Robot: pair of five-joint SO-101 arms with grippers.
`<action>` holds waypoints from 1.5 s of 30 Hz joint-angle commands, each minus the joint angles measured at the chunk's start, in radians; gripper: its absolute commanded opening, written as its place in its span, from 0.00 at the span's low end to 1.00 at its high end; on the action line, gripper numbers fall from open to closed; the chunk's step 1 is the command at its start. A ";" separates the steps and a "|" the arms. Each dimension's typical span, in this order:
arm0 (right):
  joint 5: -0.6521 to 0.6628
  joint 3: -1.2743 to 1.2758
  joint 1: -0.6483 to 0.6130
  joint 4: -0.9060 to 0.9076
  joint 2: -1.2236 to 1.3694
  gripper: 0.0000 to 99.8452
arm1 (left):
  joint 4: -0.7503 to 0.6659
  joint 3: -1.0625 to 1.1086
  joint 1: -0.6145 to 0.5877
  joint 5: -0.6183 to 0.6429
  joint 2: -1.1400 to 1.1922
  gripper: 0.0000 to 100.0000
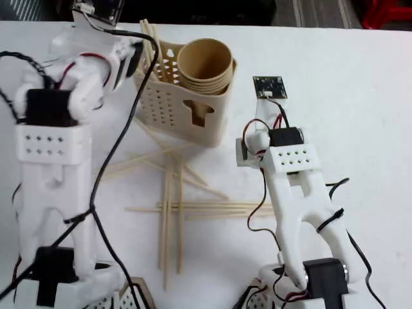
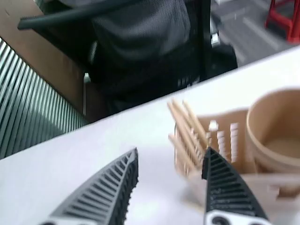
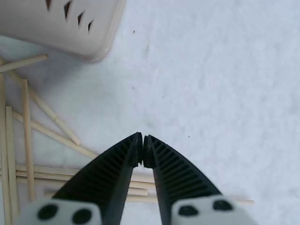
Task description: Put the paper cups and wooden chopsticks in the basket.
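Observation:
A beige perforated basket (image 1: pixel 183 106) stands at the back of the white table. Stacked paper cups (image 1: pixel 205 64) sit inside it, and a few wooden chopsticks (image 1: pixel 152 45) lean in its left corner. Several more chopsticks (image 1: pixel 172 209) lie scattered on the table in front of it. My left gripper (image 2: pixel 171 152) is open and empty, hovering just left of the basket (image 2: pixel 225 136), near the chopsticks (image 2: pixel 185 131) and cup (image 2: pixel 276 131) in it. My right gripper (image 3: pixel 141 139) is shut on nothing, low over the table right of the loose chopsticks (image 3: pixel 47 117) and near the basket's corner (image 3: pixel 70 23).
The left arm (image 1: pixel 55 161) rises along the table's left side, with black cables (image 1: pixel 112 161) trailing across the chopsticks. The right arm (image 1: pixel 293 167) stands right of the pile. Bare table lies at the right (image 1: pixel 360 116). Parts of the arms' bases show at the front edge.

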 commanded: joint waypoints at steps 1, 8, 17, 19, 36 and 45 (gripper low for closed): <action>-0.005 0.012 0.008 -0.047 -0.021 0.02 | 0.180 -0.087 -0.039 -0.103 -0.053 0.22; -0.005 0.018 0.010 -0.062 -0.022 0.02 | 0.486 -0.117 -0.077 -0.404 -0.048 0.23; -0.008 0.012 0.081 -0.065 -0.031 0.02 | 0.477 0.219 -0.097 -0.632 -0.045 0.22; -0.008 0.012 0.077 -0.065 -0.031 0.02 | 0.408 0.342 -0.107 -0.671 -0.045 0.22; -0.008 0.012 0.076 -0.067 -0.028 0.02 | -0.373 1.016 -0.153 -0.700 0.051 0.23; -0.008 0.012 0.076 -0.067 -0.025 0.02 | -0.178 0.629 -0.170 -0.643 0.441 0.22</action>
